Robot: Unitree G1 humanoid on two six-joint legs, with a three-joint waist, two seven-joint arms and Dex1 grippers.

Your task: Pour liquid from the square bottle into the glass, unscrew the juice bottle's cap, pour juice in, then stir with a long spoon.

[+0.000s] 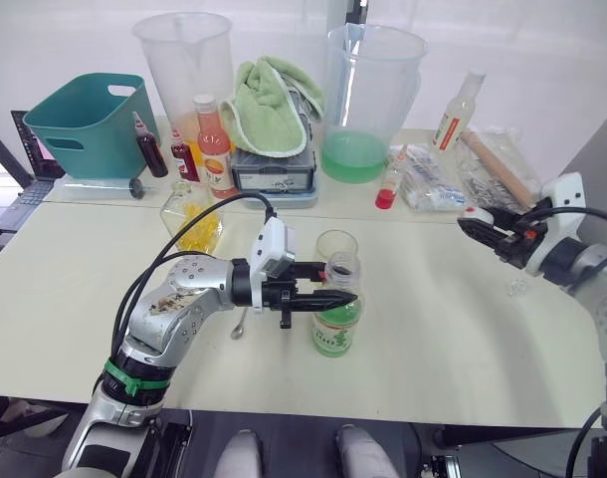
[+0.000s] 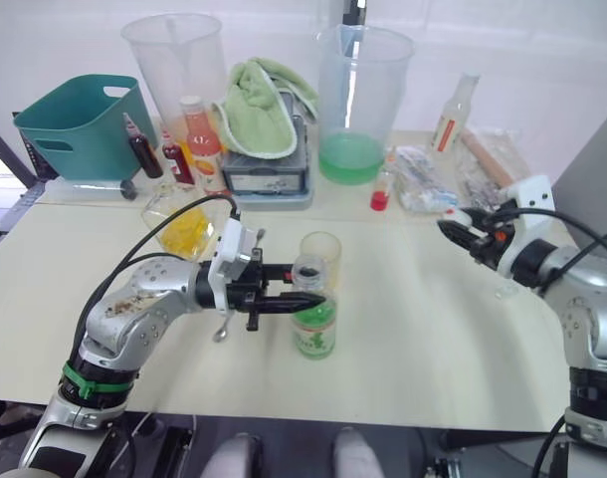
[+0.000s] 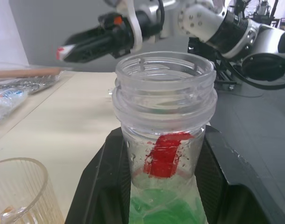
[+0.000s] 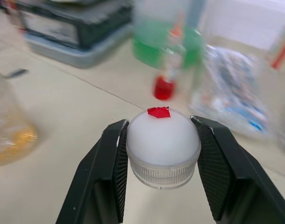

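Green juice reaches about to the shoulder of the one juice bottle (image 1: 338,317), uncapped at the table's (image 1: 433,329) near middle, its neck clamped by the left gripper (image 1: 335,298). Just behind stands one glass (image 1: 336,246). Far right, the right gripper (image 4: 160,172) pinches the single white cap (image 4: 163,147).

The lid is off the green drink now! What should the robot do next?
Probably set the cap down on the table. The right gripper holds it away from the juice bottle, whose neck is open and clamped by the left gripper beside the glass. Then it can pour.
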